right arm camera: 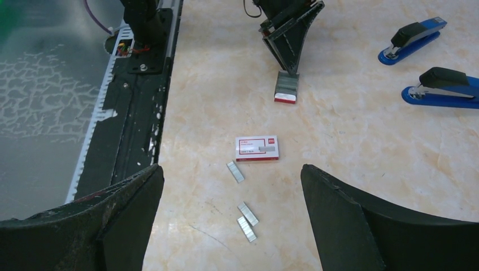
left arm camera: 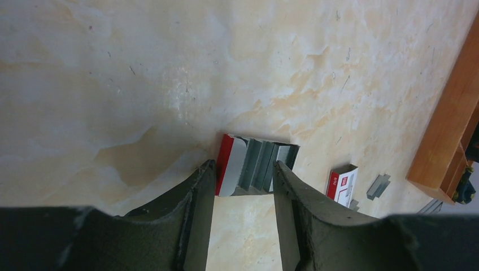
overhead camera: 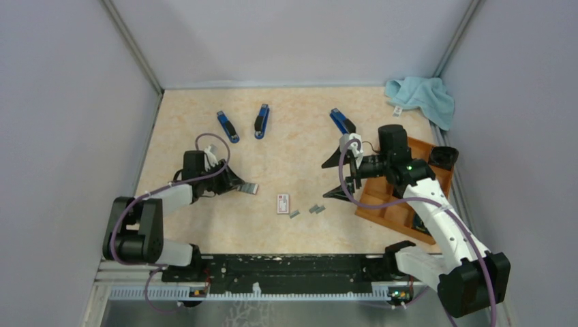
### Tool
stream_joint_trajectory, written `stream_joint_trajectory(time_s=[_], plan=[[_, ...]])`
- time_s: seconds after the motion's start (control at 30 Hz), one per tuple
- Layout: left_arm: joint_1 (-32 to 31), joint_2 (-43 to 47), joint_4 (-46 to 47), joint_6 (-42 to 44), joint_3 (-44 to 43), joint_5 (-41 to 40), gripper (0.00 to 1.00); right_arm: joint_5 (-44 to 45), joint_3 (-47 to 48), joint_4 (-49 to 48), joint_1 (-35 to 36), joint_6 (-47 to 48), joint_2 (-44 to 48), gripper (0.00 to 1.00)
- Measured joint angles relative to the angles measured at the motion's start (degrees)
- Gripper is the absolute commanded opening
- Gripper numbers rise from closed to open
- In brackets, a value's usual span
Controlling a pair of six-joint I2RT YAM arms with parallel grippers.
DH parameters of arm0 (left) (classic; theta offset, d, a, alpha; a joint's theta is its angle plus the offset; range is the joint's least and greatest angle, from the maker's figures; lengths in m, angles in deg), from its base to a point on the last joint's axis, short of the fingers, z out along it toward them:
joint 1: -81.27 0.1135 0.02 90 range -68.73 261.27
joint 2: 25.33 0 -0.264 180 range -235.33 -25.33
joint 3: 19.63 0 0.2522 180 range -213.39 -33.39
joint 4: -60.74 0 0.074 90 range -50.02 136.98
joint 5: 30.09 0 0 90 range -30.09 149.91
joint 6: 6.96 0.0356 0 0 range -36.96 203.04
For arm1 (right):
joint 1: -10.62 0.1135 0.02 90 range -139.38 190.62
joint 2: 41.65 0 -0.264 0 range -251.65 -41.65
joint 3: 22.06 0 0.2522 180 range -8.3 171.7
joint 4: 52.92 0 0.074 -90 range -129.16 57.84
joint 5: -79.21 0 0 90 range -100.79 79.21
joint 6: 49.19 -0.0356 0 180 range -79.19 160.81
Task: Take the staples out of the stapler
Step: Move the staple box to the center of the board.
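Lying loose at lower centre of the right wrist frame, staples point(right arm camera: 235, 172) ran upper-left to lower-right before the wide-open right gripper point(overhead camera: 333, 178), nearer it than the left gripper point(left arm camera: 244, 169), whose fingers point(left arm camera: 197, 192) flanked a red-ended tray point(left arm camera: 260, 164), grip undeterminable.

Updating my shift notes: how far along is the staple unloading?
Seemingly partway: three staple strips lie loose beside the white box. In hand: the left end effector sits at an open tray of staples, and a grip is unclear. The right end effector hangs open, empty. Left: three blue staplers lie with nothing on them, their contents unseen.
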Motion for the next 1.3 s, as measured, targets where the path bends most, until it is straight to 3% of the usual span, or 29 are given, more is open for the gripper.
stream_joint_trajectory(time_s=[0.4, 0.97, 1.3], plan=[[-3.1, 2.0, -0.3, -0.7, 0.8, 0.0, 0.48, -0.2, 0.0, 0.0, 0.0, -0.2, 0.0, 0.92], [-13.1, 1.9, 1.5, -5.9, 0.8, -1.1, 0.48, -0.2, 0.0, 0.0, 0.0, -0.4, 0.2, 0.92], [-14.3, 0.1, 2.8, -7.0, 0.5, -1.7, 0.47, -0.5, 0.0, 0.0, 0.0, -0.4, 0.3, 0.93]])
